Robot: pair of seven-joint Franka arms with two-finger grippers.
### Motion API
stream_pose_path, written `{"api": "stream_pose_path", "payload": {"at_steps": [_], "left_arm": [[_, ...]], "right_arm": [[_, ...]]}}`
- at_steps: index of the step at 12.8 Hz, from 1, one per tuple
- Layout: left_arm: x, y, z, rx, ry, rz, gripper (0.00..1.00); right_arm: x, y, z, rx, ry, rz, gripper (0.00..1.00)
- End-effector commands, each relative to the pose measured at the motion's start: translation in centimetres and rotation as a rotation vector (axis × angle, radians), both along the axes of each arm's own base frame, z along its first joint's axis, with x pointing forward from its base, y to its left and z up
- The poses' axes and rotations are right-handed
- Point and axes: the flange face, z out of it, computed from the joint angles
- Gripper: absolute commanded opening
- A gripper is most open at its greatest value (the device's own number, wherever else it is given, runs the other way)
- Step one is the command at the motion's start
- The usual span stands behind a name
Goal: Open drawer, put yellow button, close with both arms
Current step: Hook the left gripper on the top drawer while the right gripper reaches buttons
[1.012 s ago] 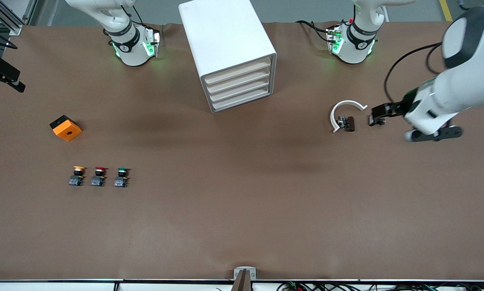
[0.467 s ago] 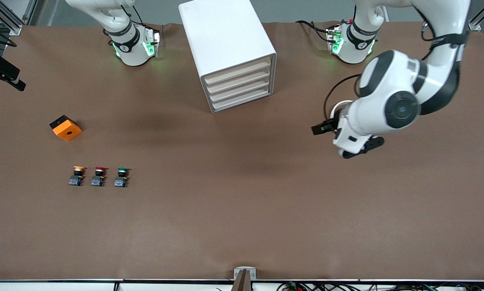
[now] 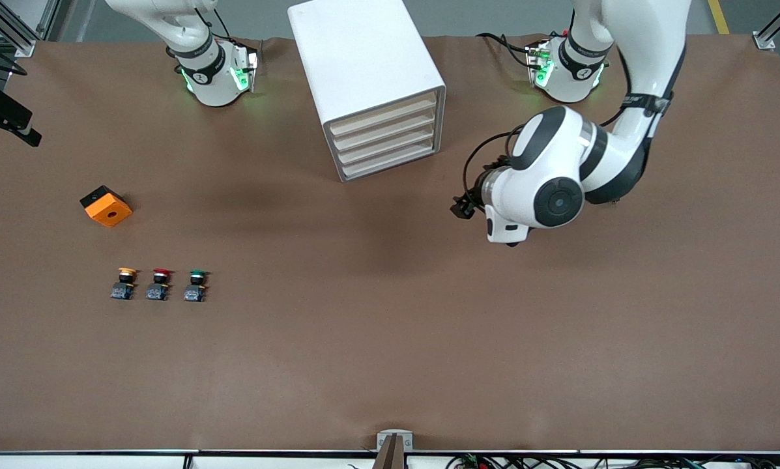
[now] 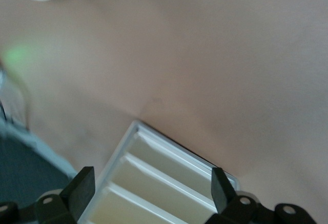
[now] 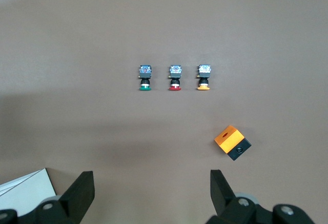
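The drawer (image 3: 384,111), uppermost cream-fronted tray in the white boxy cabinet (image 3: 363,78), is shut; the left gripper (image 4: 148,190), open-jawed and empty, is near its front. The right gripper (image 5: 148,190) waits open, high over the table. Next: hook the front and pull.

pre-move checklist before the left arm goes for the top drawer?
1. Drawer shut, front facing the left arm: ok.
2. Left end effector open and empty: ok.
3. Left end effector lined up with the top drawer: not ok, it is beside the cabinet, over bare table.
4. Yellow button lying on its side in its row: ok.
5. Right end effector open, high over the table, waiting: ok.
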Motion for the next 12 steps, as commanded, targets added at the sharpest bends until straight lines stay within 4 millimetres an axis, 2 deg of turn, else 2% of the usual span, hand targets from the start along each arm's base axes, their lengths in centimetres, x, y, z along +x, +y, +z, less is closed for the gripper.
{"api": "stream_pose_path", "payload": {"at_steps": [1,4,5,7,9,12], "left_arm": [[-0.1,-2.4,-2.2,0.098,0.137,0.229,1.0],[-2.5,-6.0,-5.7,0.253,0.317,0.442,1.0],[-3.3,-7.1,-7.1,0.291,0.375,0.481,1.0],[-4.5,-8.5,-8.8,0.301,0.507,0.539,1.0],[-4.8,-8.9,-9.9,0.346,0.6,0.614,1.0],[-5.2,-10.3,-10.8,0.419,0.706,0.709,1.0]], "right_arm": [[-0.8,-0.1,0.3,0.002,-0.005,0.004,1.0],[-0.7,0.0,0.7,-0.002,-0.001,-0.013,1.0],[-0.6,-0.6,0.4,0.002,0.014,-0.026,1.0],[2.6,-0.3,-4.3,-0.019,0.102,-0.012,1.0],[5.7,-0.6,-8.4,-0.012,0.161,-0.009,1.0],[8.7,-1.8,-12.2,-0.033,0.174,-0.012,1.0]]}}
